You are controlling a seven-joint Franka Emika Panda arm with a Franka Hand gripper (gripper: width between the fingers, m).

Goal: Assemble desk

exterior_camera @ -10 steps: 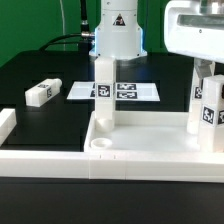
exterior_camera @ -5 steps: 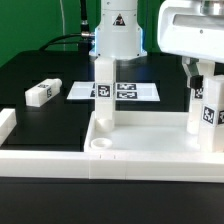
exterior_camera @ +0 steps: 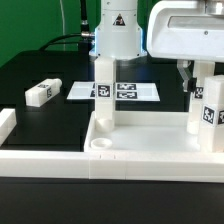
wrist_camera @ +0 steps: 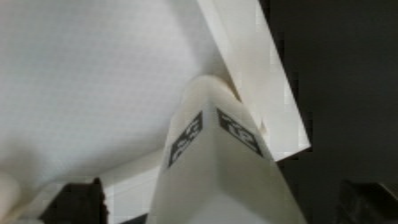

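The white tray-like tabletop [exterior_camera: 150, 140] lies at the front with its rim up. Three white tagged legs stand in its corners: one at the far left [exterior_camera: 103, 95], one at the far right [exterior_camera: 196, 112], and one at the near right [exterior_camera: 213, 120]. A fourth leg [exterior_camera: 40, 92] lies loose on the black table at the exterior view's left. My gripper [exterior_camera: 193, 80] hovers at the top of the near right leg. In the wrist view this leg [wrist_camera: 222, 150] stands in a tabletop corner [wrist_camera: 89, 80] between my dark fingers [wrist_camera: 80, 203], with gaps on both sides. The gripper [wrist_camera: 222, 208] is open.
The marker board [exterior_camera: 135, 91] lies flat behind the tabletop. A low white border wall [exterior_camera: 40, 160] runs along the front and left. A round socket [exterior_camera: 100, 145] shows in the tabletop's near left corner. The robot base [exterior_camera: 118, 35] stands at the back.
My gripper has turned above the near right leg. The legs and tabletop have not moved.
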